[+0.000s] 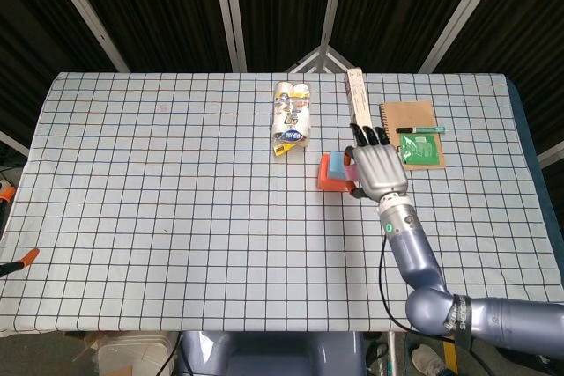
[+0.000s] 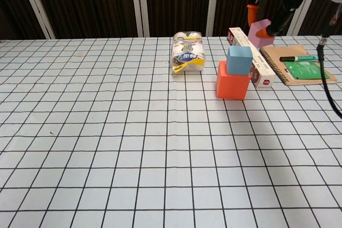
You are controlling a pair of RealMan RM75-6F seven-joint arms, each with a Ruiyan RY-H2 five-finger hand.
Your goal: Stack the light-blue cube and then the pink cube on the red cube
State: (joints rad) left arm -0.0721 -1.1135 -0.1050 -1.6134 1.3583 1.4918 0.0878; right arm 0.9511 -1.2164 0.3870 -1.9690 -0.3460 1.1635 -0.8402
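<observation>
The red cube (image 2: pixel 232 83) stands on the table with the light-blue cube (image 2: pixel 239 60) stacked on top of it. My right hand (image 2: pixel 278 1) is raised high above and slightly right of the stack, pinching the pink cube (image 2: pixel 260 33) between thumb and fingers. In the head view the right hand (image 1: pixel 379 169) covers only the right edge of the light-blue cube (image 1: pixel 336 165), and only a sliver of the pink cube shows by the red cube (image 1: pixel 326 178). My left hand shows only at the left edge of the head view.
A pack of small bottles (image 2: pixel 187 52) lies left of the stack. A long box (image 2: pixel 251 57) lies just right of it, then a brown notebook (image 2: pixel 299 68) with a marker (image 2: pixel 301 57) and a green card (image 2: pixel 304 70).
</observation>
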